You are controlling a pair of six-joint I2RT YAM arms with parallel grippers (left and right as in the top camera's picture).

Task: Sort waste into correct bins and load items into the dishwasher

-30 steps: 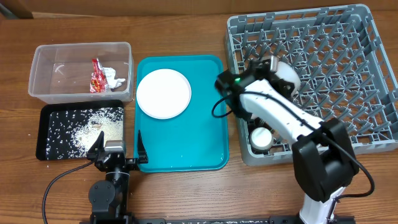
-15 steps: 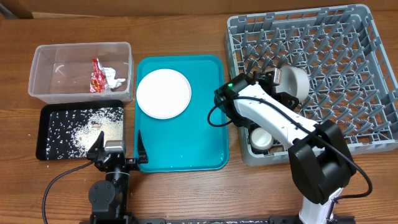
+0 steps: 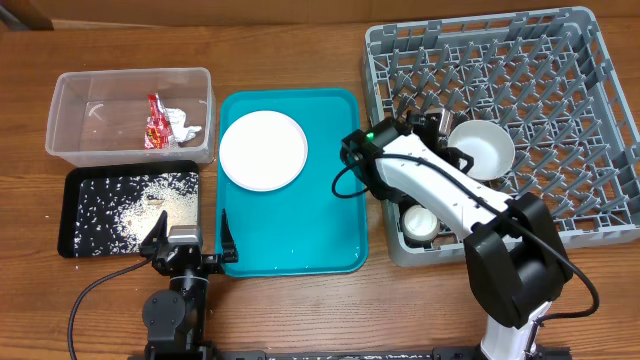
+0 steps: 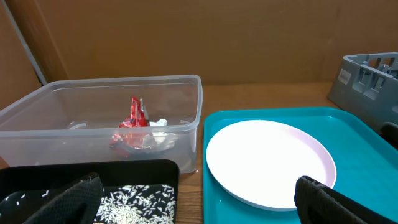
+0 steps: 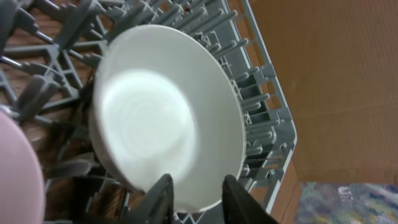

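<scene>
right arm stretched over the grey dish rack, wrist turned sideways; right gripper fingers slightly parted, having just let go of the rim of a white bowl that sits tilted among the pegs. left gripper parked near the table edge, spread wide, holding nothing; white plate just ahead.

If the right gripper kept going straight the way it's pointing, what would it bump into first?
Probably the white bowl. In the wrist view the right gripper points at it, jaws straddling its rim, with the grey dish rack right behind. Depth is unclear, so it may already be touching.
</scene>
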